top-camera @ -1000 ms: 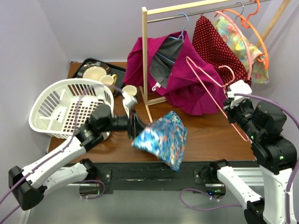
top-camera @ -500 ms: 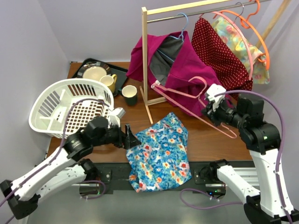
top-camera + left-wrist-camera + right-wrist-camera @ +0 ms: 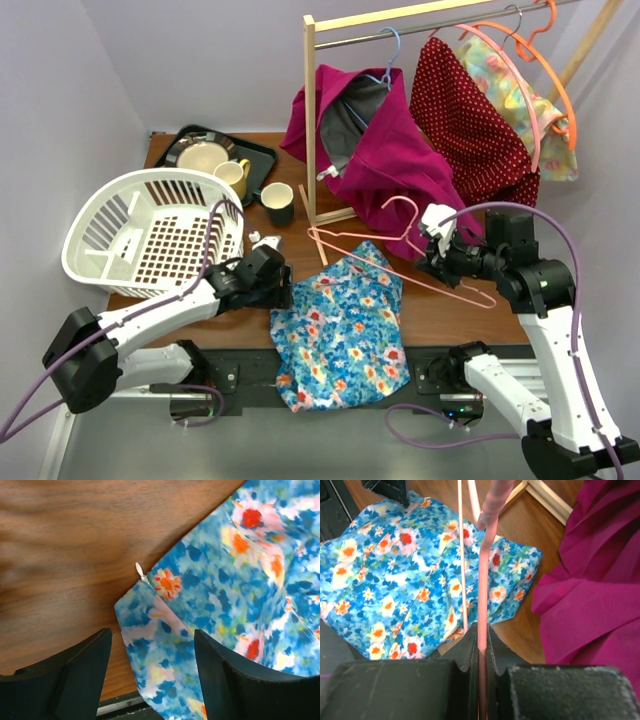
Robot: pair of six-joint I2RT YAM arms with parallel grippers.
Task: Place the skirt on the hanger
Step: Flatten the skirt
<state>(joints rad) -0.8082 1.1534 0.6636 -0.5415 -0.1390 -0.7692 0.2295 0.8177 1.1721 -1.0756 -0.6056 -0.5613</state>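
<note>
At front of tabletop [image 3: 470, 322], blue floral skirt [image 3: 340, 330] lies spread flat, lower part hanging over the near edge. L hand [image 3: 152, 672] sits low at skirt's left corner, fingers apart w/ nothing gripped; cloth & a small zip pull [image 3: 140, 571] show betw. them. R hand [image 3: 480, 645] is clamped on pink hanger [image 3: 400, 262], which is tilted, its far end over skirt's upper edge; can't tell if touching. White basket [image 3: 120, 240] sits at left. Magenta garment [image 3: 390, 150] hangs on wooden rack [image 3: 310, 120] behind.
</note>
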